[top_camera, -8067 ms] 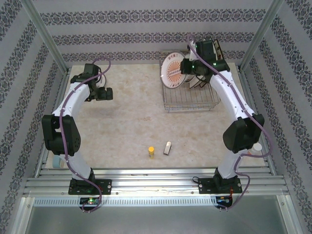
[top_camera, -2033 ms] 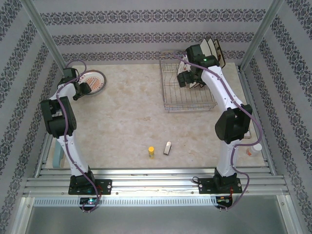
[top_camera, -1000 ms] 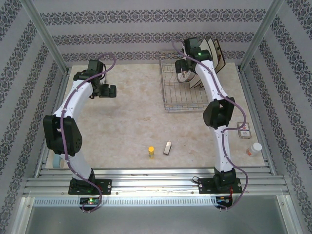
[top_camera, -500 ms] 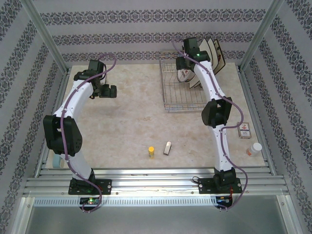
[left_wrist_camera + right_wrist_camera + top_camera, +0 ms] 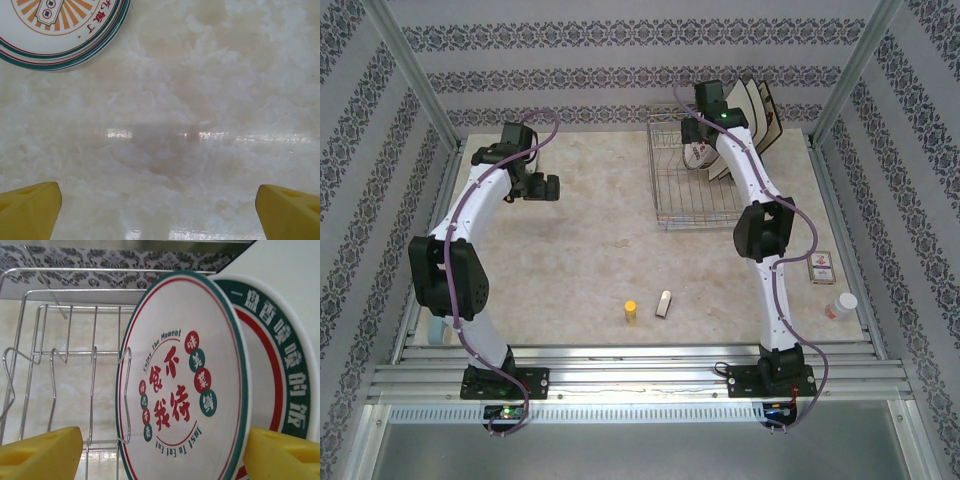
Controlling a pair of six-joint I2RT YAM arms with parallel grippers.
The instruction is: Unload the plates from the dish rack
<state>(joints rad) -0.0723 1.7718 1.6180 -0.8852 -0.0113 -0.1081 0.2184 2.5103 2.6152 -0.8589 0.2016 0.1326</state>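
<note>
One ringed plate (image 5: 180, 380) stands on edge in the dish rack (image 5: 92, 352) at twelve o'clock from your right claw (image 5: 162, 440), the nearer arm's, whose jaws hang wide and empty.

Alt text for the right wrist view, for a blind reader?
A round white plate with a teal rim and Chinese lettering stands on edge in the wire dish rack, between two yellow fingers wide apart. A second ringed plate stands behind it, to the right.

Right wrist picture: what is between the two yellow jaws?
A round plate with red and green writing, standing in the dish rack, another plate behind it. The right wrist view shows it.
</note>
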